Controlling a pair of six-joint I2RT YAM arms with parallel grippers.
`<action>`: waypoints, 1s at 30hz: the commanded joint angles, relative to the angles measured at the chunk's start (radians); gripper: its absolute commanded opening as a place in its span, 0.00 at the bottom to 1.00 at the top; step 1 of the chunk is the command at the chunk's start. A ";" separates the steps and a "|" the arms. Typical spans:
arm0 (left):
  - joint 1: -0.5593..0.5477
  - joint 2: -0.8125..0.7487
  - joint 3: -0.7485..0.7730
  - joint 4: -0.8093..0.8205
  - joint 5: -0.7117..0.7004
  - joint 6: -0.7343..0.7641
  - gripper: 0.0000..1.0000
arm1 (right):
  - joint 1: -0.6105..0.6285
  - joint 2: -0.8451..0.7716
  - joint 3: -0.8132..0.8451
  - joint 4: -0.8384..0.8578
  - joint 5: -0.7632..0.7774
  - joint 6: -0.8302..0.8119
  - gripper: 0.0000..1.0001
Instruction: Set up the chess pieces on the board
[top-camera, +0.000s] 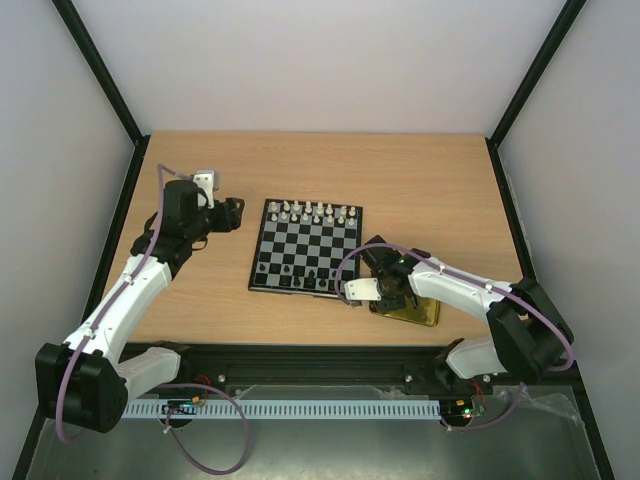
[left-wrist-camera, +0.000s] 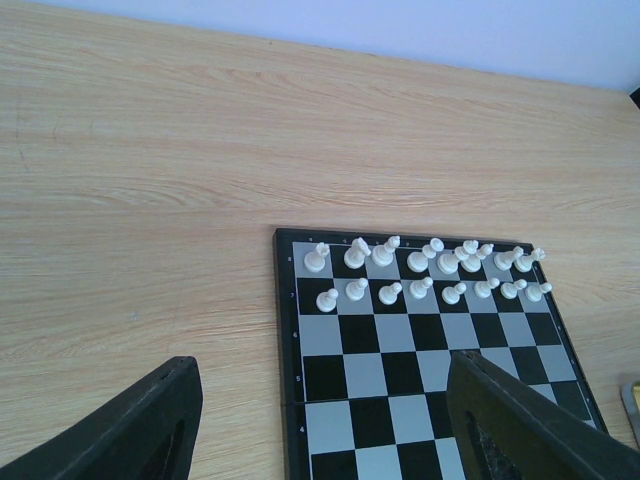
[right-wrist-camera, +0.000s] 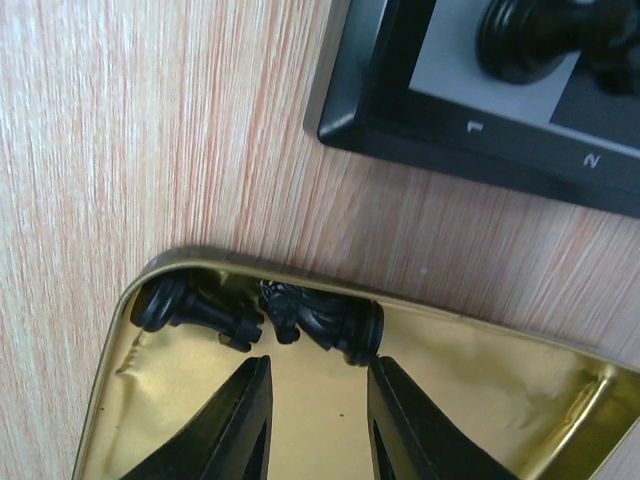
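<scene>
1. A shiny gold tray (right-wrist-camera: 480, 390) sits on the table just beside the board's near right corner. Two black chessmen lie on their sides in it against the rim beside the board. On the left is a slim rounded piece (right-wrist-camera: 195, 310) and on the right a knight (right-wrist-camera: 320, 318), their ends almost touching.
2. The left gripper (top-camera: 232, 213) hovers left of the board, its fingers spread wide with nothing between them. The right gripper (right-wrist-camera: 320, 365) is low over the tray. Its fingers are slightly parted with bare gold showing in the gap, and they grip nothing. The two fallen chessmen lie just past its tips.
3. The table (top-camera: 420, 190) is light wood grain. It stands inside a black frame (top-camera: 100, 70), with plain pale walls (top-camera: 320, 60) to the left, behind and to the right.
4. The board (top-camera: 306, 250) lies flat near the middle of the table. It has black and white checks inside a dark rim, with small numbers along the edge.
5. White pieces (left-wrist-camera: 430, 270) stand upright in two rows along the board's far edge. Black pieces (top-camera: 295, 275) stand along its near edge, too small to count. In the right wrist view, one corner piece (right-wrist-camera: 530, 40) stands on a light square by the number 1.
</scene>
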 joint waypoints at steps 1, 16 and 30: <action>0.006 0.003 -0.009 0.008 0.013 0.009 0.70 | 0.023 0.011 0.027 -0.005 0.012 -0.025 0.28; 0.006 0.005 -0.010 0.009 0.018 0.009 0.70 | 0.032 0.100 0.021 -0.010 0.033 -0.026 0.31; 0.006 0.002 -0.011 0.008 0.016 0.006 0.70 | 0.031 0.065 0.001 -0.087 0.094 0.064 0.31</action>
